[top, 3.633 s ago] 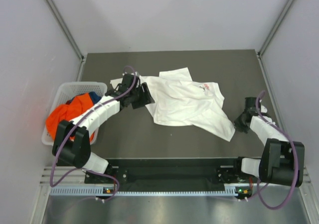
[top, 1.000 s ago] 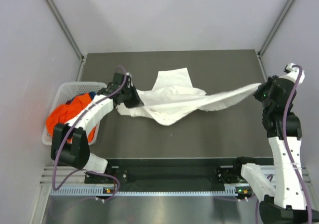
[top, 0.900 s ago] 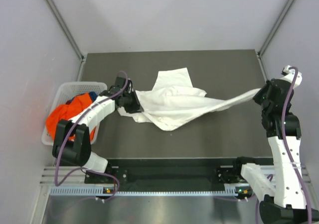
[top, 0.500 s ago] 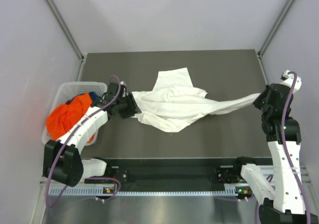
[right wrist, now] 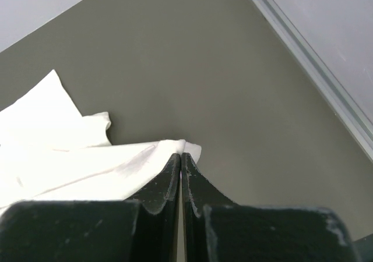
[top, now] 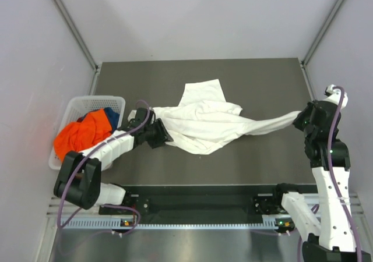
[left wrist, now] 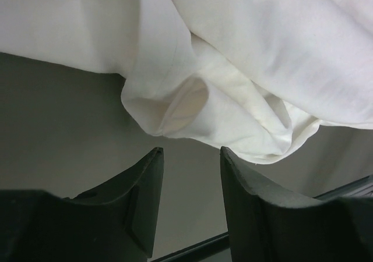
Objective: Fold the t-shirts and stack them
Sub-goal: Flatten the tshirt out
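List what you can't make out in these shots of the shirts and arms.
- Top view: any print on the white t-shirt, lost in its bunched folds.
- Top view: most of the dark blue t-shirt, under the orange t-shirt in the basket.
- Right wrist view: how much cloth the shut right end effector pinches, hidden between its fingers.
- Left wrist view: the shirt's outline, cut off by the frame edges.

The table (top: 245, 81) is seen whole from overhead, near edge at the bottom. The left wrist view is held very close, aimed down onto the white t-shirt (left wrist: 262, 52). The right wrist view is aimed obliquely across the tabletop; the shirt is shared by all three.
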